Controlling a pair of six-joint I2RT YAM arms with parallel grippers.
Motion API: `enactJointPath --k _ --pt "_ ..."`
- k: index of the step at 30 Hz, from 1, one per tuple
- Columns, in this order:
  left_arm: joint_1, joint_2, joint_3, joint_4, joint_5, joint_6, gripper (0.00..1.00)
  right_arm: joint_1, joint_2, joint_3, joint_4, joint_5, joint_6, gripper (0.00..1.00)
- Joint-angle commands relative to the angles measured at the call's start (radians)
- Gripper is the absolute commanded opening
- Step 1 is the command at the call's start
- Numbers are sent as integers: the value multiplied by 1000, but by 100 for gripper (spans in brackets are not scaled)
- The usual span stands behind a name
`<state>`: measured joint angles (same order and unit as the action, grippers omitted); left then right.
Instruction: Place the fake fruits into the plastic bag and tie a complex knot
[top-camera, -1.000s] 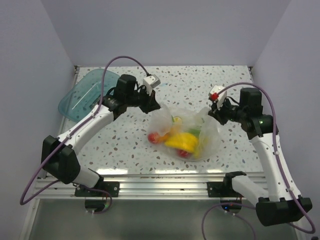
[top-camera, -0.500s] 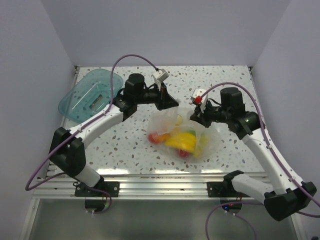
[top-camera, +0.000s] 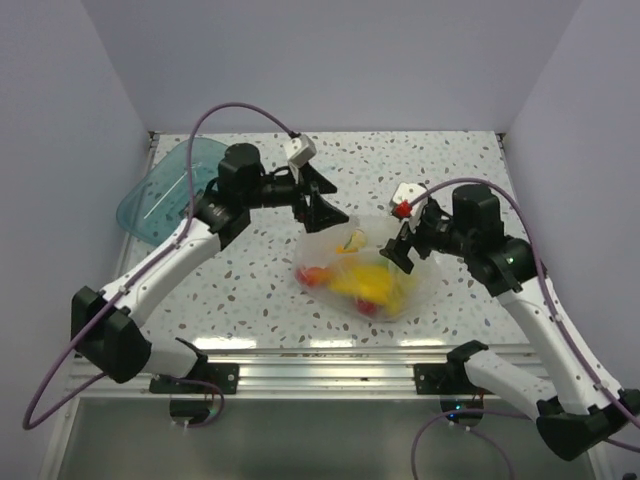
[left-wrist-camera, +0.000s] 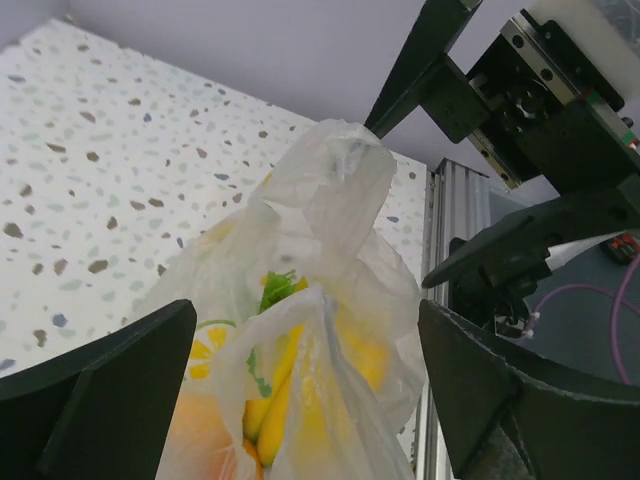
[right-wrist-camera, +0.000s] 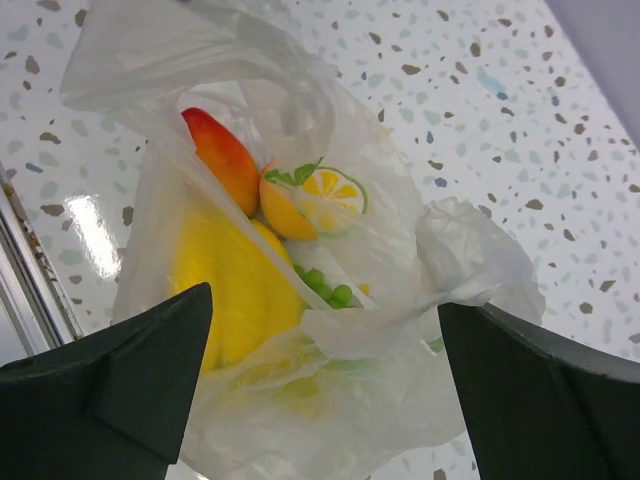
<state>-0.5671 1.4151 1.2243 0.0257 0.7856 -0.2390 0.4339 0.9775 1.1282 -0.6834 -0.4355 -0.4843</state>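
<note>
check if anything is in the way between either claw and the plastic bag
Nothing visible does. The left claw and right claw both stand open, and in each wrist view the plastic bag sits directly between their fingers. The fake fruits are already inside it.
</note>
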Motion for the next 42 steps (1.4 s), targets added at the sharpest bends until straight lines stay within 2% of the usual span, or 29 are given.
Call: enactJointPath --k 1,3,4,5,9,10,12,13,16,18,21,22,23,25,26,28,29,31,33,37,42 --pt "67 -103 -12 -23 78 72 100 -15 -89 48 -19 69 -25 99" --pt "76 -146 -11 -96 66 118 100 -46 -97 67 -36 110 -22 98" --pt "87 -160 -9 -119 16 133 100 -67 -99 85 -42 115 -14 99" --pt "96 -186 -12 -150 3 162 100 -130 -96 96 -59 112 -7 98" --pt "136 -255 -54 -184 -71 227 100 -319 -79 156 -136 -17 78 99" --pt "144 -266 -60 -190 -62 246 100 -342 -79 157 -143 -16 98 99" --pt "144 -283 -45 -246 -22 392 100 -398 -77 160 -188 -57 134 98" --pt "144 -272 -25 -316 51 512 100 -415 -80 157 -203 -83 133 99" --pt "136 -198 84 -372 87 546 100 -493 -88 143 -196 -164 113 99" --pt "113 -147 176 -377 74 537 99 -530 -57 157 -211 -216 61 99" --pt "-55 -65 260 -340 -61 544 100 -622 -13 162 -237 -331 -28 99" --pt "-91 -21 279 -317 -148 543 100 -673 1 165 -270 -406 -66 99" --pt "-117 5 326 -314 -167 543 100 -694 15 169 -297 -436 -156 99" --pt "-164 95 388 -345 -148 600 100 -742 64 203 -419 -502 -280 99" --pt "-180 122 444 -357 -140 642 100 -750 79 215 -454 -541 -394 99" --pt "-204 172 481 -374 -109 778 99 -779 122 251 -577 -581 -506 99" --pt "-206 185 488 -369 -94 811 99 -787 131 258 -608 -624 -622 99" --pt "-208 231 527 -377 -56 880 97 -793 135 248 -627 -661 -698 99" --pt "-211 272 566 -404 -40 915 95 -793 133 216 -627 -716 -746 98" --pt "-212 347 627 -474 33 969 92 -793 136 156 -538 -784 -734 99" --pt "-237 383 638 -449 35 946 86 -788 161 121 -502 -848 -715 99"
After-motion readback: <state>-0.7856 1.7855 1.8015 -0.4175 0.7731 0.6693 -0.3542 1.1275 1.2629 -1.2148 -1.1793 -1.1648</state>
